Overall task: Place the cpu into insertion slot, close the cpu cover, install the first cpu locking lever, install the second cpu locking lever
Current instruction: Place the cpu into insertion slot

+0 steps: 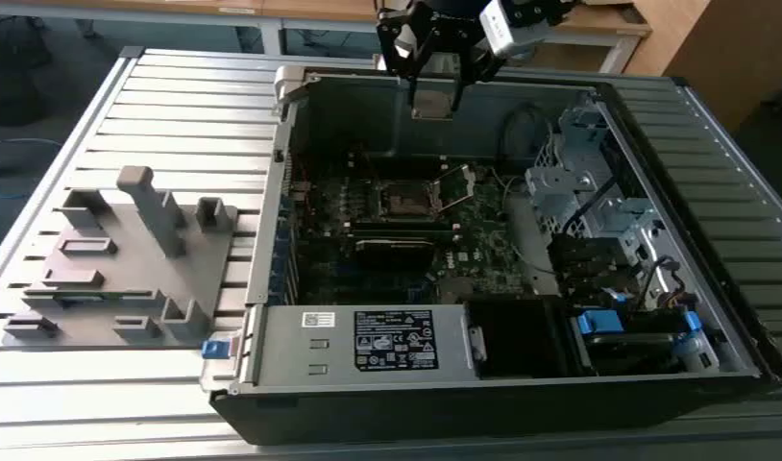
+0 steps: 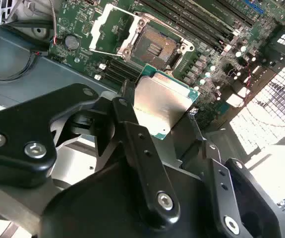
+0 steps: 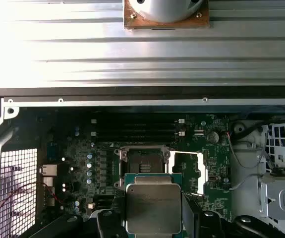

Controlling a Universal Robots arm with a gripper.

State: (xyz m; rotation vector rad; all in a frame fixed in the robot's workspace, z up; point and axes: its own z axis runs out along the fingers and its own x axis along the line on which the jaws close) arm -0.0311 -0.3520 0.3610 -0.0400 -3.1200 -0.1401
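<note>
Exterior view, tool: The tool (image 1: 432,94) hung above the far wall of the open computer case (image 1: 698,317), which lay on the slatted metal surface (image 1: 173,106).
Exterior view, cpu: The cpu (image 1: 429,108) showed as a small silver plate between the tool's fingers, raised well apart from the insertion slot (image 1: 404,199) on the board below.
Exterior view, surroundings: A grey fixture block (image 1: 109,269) lay on the surface at the exterior view's left of the case.
Second wrist view, grip: The tool was clamped on the cpu (image 2: 164,106), with black fingers (image 2: 130,119) against opposite edges and the metal top facing the camera.
Second wrist view, socket: The insertion slot (image 2: 154,47) lay bare with its dark centre exposed. The cpu cover (image 2: 110,29) stood swung open beside it, the green motherboard (image 2: 206,64) showing through its window.
First wrist view, position: The cpu (image 3: 153,208) hung near the insertion slot (image 3: 143,162) but not over it. The cpu cover (image 3: 192,171) lay open to one side, and the memory slots (image 3: 132,130) ran beyond the socket.
Progress, done: The cpu was in the grip and the socket was open to receive it.
Progress, outstanding: Seating the cpu, closing the cover and installing both locking levers were all judged undone. The levers could not be made out clearly.
</note>
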